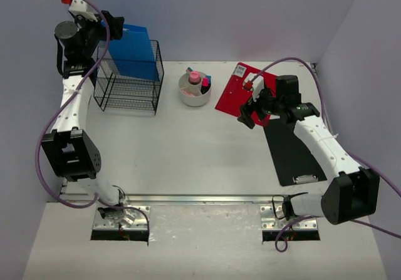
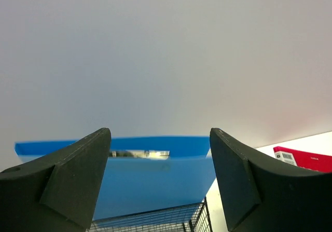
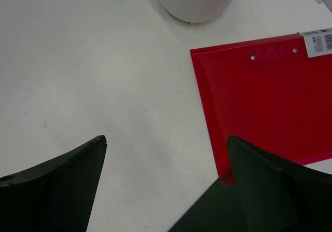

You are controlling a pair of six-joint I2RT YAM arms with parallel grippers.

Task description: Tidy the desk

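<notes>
Upper left, the left gripper (image 1: 116,24) hangs released by the blue folder's (image 1: 135,51) top edge. The right gripper (image 1: 245,114), also released, hovers over the red clipboard's (image 1: 238,95) corner, with open desk (image 1: 188,148) to its left.

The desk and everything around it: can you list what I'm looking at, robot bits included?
desk: one, off-white, fills the middle, with a silver rail along its near edge
walls: pale lavender, around the desk
wire basket: one, black, back left
blue folder: one, blue, upright at the basket's far side
pot: one, white, back middle, holding pens and a pink-capped item
red clipboard: one, red, flat, back right
black clipboard: one, black, flat, right side, nearer than the red one
arms: two, white and black, each with a purple cable
left pincer: open, up by the blue folder's top
right pincer: open, above the red clipboard's edge
</notes>
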